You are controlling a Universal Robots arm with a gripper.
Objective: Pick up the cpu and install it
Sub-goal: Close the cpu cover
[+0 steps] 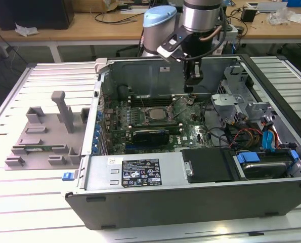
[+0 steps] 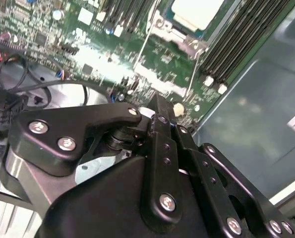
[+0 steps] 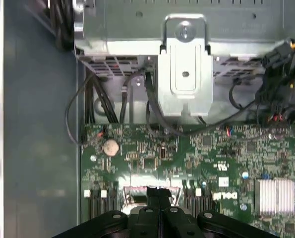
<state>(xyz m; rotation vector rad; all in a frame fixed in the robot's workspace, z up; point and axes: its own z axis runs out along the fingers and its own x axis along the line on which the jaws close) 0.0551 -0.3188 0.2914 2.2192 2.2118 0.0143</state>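
Hovering above the green board point(image 3: 211, 148) inside the computer case point(image 1: 140, 76), the jaws are pressed together, holding nothing; the cpu point(image 2: 197, 12) lies in its socket point(image 2: 182, 39) nearby.

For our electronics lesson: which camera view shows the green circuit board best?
The first wrist view: the circuit board lies face-on, parts distinct. The exterior view shows it small inside the computer case; the second wrist view, a slanted stretch.

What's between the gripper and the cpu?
In the second wrist view, green motherboard and the socket's metal frame separate the gripper from the cpu.
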